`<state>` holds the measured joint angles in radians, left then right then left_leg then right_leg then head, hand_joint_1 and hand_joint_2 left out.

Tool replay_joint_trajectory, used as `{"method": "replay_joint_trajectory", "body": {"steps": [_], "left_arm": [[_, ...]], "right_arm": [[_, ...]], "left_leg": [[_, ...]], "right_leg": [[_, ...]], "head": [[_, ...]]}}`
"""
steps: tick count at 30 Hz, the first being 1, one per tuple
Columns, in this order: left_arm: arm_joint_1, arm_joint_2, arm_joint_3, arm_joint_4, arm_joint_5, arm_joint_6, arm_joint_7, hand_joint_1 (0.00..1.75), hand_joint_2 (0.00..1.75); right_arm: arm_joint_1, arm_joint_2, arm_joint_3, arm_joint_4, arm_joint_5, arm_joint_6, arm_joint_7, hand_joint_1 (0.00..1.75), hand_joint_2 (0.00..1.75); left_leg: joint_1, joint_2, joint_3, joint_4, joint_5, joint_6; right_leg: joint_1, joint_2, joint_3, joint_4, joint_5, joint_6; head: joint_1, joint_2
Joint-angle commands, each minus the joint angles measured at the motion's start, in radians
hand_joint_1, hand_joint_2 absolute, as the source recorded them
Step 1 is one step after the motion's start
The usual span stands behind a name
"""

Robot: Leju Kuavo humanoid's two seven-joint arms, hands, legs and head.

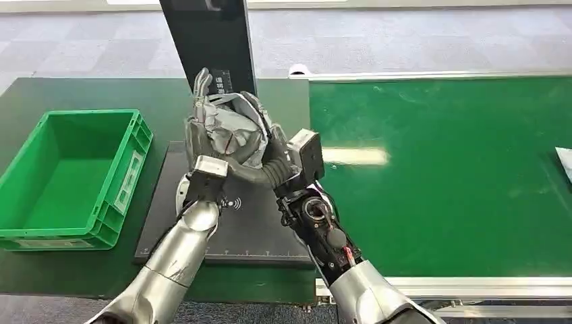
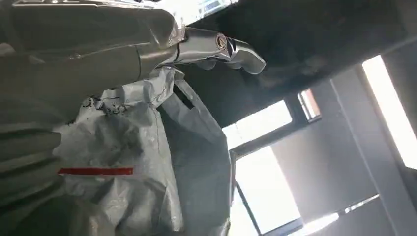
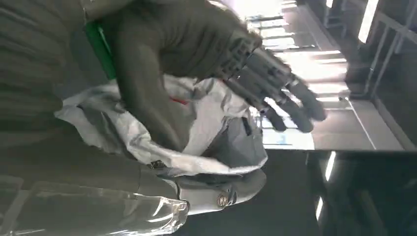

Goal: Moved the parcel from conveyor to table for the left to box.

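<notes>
Grey carpet tiles are stretching behind the dark green table, while bright window panes are glaring against dim grey walls.

Silver arms, dark-fingered hands, exposed wrist cables.

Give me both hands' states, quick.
Left hand: holding the grey parcel, fingers up along its side.
Right hand: holding the same parcel from the other side.
</notes>
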<state>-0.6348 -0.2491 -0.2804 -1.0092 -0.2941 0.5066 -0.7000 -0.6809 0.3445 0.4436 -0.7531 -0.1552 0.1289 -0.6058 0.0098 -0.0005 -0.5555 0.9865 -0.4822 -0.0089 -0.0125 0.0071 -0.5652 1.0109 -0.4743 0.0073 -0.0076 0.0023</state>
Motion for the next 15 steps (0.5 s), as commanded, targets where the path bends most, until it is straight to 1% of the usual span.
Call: {"method": "replay_joint_trajectory", "body": {"steps": [1, 3, 4, 7, 15], "left_arm": [[-0.127, -0.022, -0.066, 0.301, 0.011, 0.008, 0.002, 0.0, 1.75], [-0.127, -0.022, -0.066, 0.301, 0.011, 0.008, 0.002, 0.0, 1.75], [-0.126, -0.025, -0.06, 0.329, 0.013, -0.006, 0.002, 0.0, 1.75], [-0.124, -0.028, -0.051, 0.353, 0.019, -0.012, 0.002, 0.0, 1.75], [-0.121, -0.03, -0.055, 0.366, 0.019, -0.015, 0.002, 0.0, 1.75]], "right_arm": [[0.032, -0.005, -0.117, -0.06, 0.009, 0.008, -0.006, 0.0, 1.75], [0.032, -0.005, -0.117, -0.06, 0.009, 0.008, -0.006, 0.0, 1.75], [0.042, -0.007, -0.148, -0.072, 0.013, 0.004, -0.006, 0.0, 1.75], [0.057, -0.023, -0.186, -0.089, -0.001, 0.011, -0.014, 0.0, 1.75], [0.083, -0.031, -0.225, -0.096, 0.0, 0.02, -0.011, 0.0, 1.75]], "left_leg": [[0.0, -0.003, -0.001, 0.0, 0.001, 0.001], [0.0, -0.001, -0.001, 0.0, 0.0, 0.0], [0.0, -0.001, -0.001, -0.001, 0.001, 0.0], [0.0, -0.002, 0.0, 0.0, 0.0, 0.0], [0.0, -0.002, -0.001, 0.0, 0.001, 0.0]], "right_leg": [[0.001, -0.003, 0.0, -0.001, 0.001, 0.0], [0.0, -0.002, 0.0, 0.0, 0.0, 0.0], [0.0, -0.002, 0.0, -0.001, 0.0, -0.001], [0.0, -0.002, 0.001, 0.0, 0.0, 0.0], [0.0, -0.002, 0.0, -0.001, 0.0, 0.0]], "head": [[0.0, 0.0], [0.0, 0.0], [0.0, 0.0], [-0.001, 0.0], [0.0, 0.0]]}}
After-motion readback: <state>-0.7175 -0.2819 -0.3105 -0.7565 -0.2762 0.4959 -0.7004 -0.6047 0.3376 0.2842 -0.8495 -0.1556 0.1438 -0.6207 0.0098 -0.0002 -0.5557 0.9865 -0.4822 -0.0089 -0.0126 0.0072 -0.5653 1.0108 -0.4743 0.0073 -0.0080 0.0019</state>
